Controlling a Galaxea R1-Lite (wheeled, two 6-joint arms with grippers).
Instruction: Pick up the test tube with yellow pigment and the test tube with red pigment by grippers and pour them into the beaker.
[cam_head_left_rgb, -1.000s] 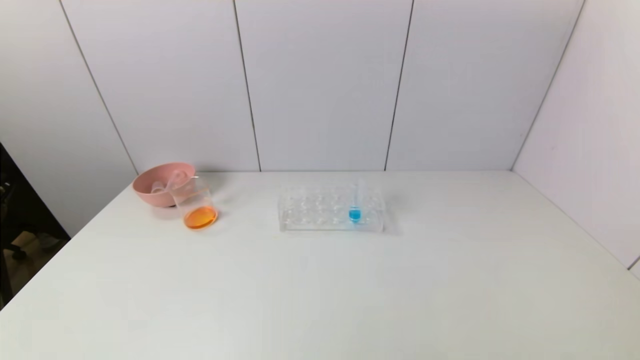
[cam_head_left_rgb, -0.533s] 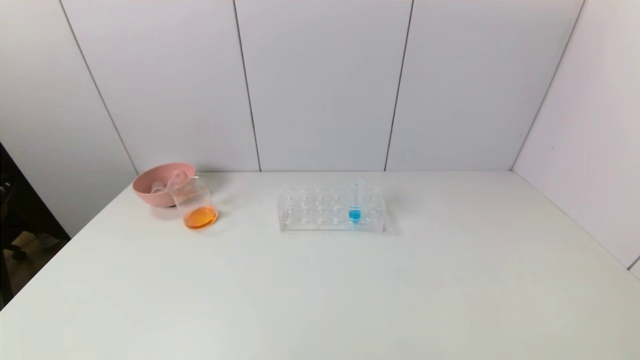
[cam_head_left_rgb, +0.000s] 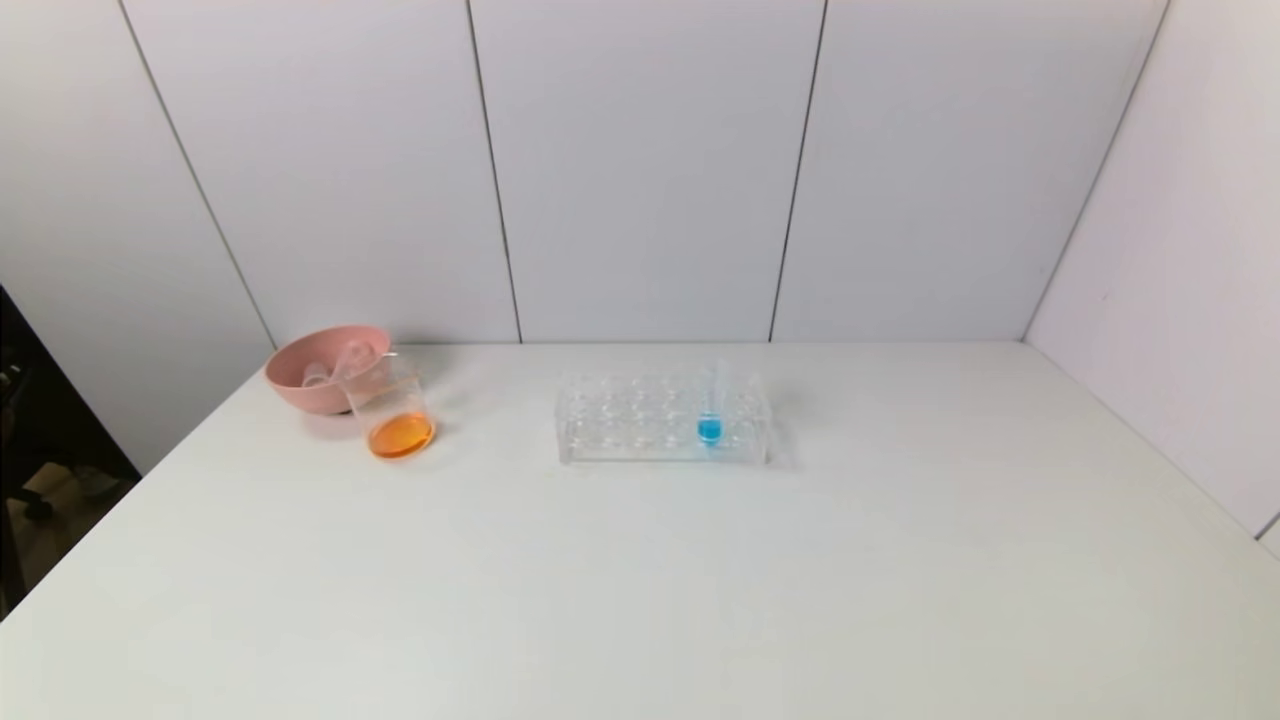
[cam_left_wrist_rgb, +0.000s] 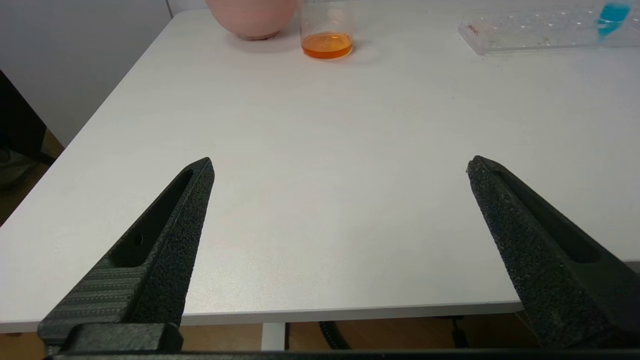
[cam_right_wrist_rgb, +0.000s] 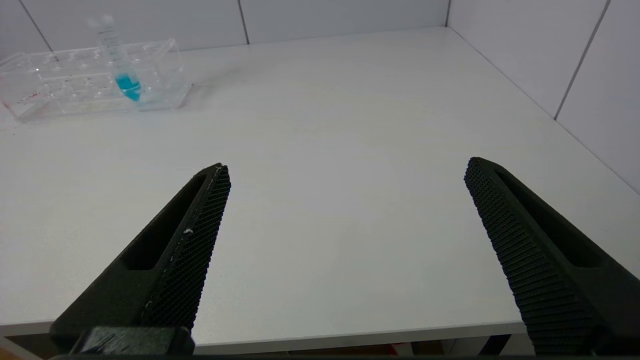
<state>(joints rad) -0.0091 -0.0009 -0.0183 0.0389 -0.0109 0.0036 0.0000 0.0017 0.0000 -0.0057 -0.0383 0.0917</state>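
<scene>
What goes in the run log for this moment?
left gripper: open, empty | right gripper: open, empty | beaker: orange liquid | rack: blue tube only

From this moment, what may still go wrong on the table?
1. The beaker with orange liquid stands right beside the pink bowl; a bump could spill it.
2. One tube with blue liquid stands upright in the clear rack; a careless reach may knock it.
3. Both tools, left tool and right tool, are open near the table edge, holding nothing.
</scene>
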